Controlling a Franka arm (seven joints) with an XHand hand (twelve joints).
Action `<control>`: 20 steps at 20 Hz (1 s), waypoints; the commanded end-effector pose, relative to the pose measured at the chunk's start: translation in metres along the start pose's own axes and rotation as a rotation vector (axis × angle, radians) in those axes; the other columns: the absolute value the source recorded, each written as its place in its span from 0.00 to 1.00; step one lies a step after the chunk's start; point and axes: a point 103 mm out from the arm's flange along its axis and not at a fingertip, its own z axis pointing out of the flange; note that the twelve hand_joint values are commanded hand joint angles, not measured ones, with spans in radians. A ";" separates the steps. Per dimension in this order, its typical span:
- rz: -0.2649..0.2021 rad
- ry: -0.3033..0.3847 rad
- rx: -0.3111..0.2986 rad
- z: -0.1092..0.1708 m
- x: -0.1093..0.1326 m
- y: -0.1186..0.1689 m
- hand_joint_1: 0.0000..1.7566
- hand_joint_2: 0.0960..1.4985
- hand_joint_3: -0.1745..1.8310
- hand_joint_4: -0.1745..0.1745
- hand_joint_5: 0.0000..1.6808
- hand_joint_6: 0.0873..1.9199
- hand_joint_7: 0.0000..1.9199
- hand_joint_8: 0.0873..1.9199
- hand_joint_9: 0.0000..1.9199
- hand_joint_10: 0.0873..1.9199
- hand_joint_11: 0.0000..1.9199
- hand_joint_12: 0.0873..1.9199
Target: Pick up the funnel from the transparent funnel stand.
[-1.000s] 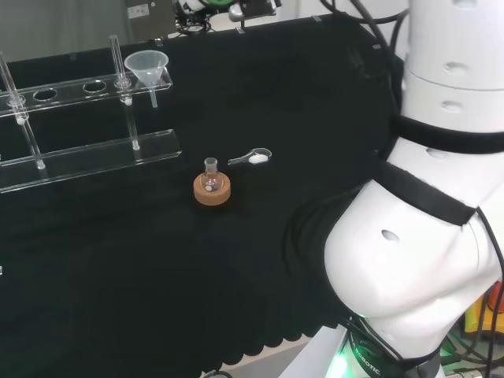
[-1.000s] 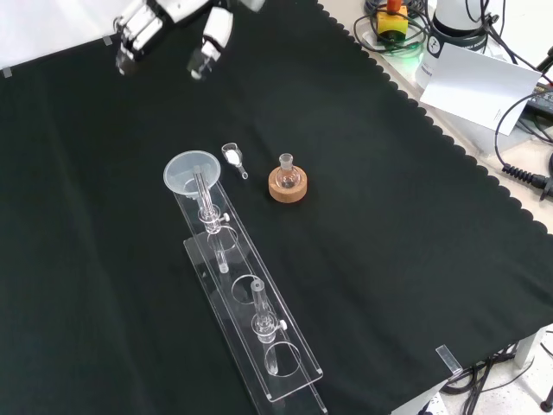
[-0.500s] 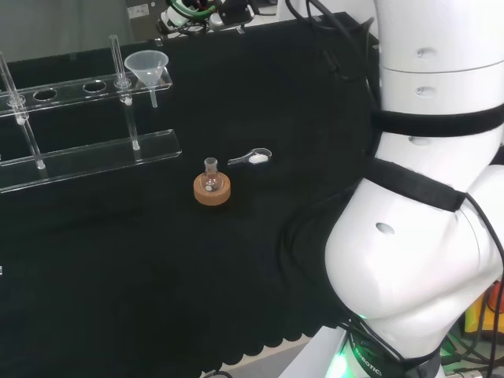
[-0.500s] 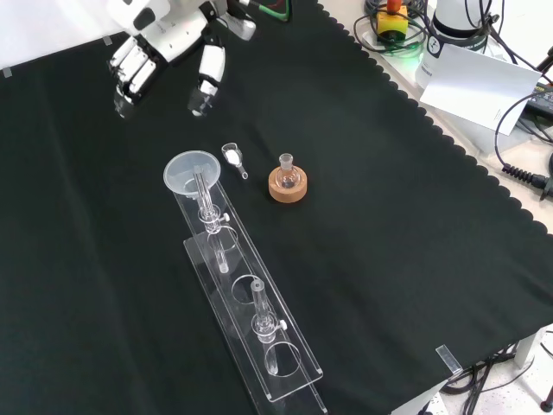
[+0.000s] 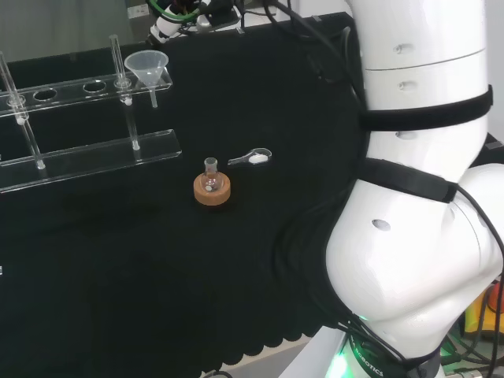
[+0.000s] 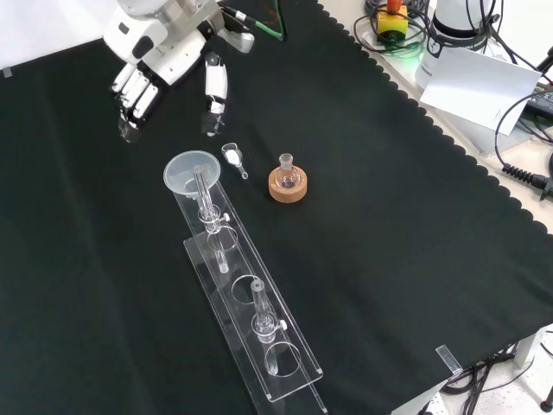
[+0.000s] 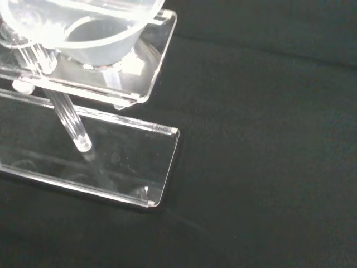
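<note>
In the front view the hand (image 6: 164, 54) hangs with straight, spread fingers, holding nothing, just beyond the funnel (image 6: 192, 172). The funnel sits upright in the far end hole of the transparent funnel stand (image 6: 259, 324) on the surface (image 6: 415, 259), left of a small spoon (image 6: 233, 158)

Counter and surroundings

Counter (image 6: 415, 225) under black cloth (image 6: 104, 285) with scalloped edge; white card (image 6: 479, 86), black cables (image 6: 518, 169) and a yellow-red button box (image 6: 393, 19) beyond it; grey wall (image 5: 63, 27) behind.
</note>
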 end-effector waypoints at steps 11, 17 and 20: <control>-0.050 -0.038 0.138 0.016 0.034 0.011 0.23 0.49 0.15 0.35 0.02 0.00 0.00 0.23 0.06 0.41 0.11 0.75; -0.063 -0.089 0.133 0.017 0.040 0.013 0.24 0.49 0.14 0.36 0.01 0.00 0.00 0.17 0.01 0.43 0.10 0.76; -0.066 -0.105 0.120 0.019 0.043 0.014 0.24 0.49 0.14 0.36 0.00 0.00 0.00 0.15 0.00 0.43 0.09 0.76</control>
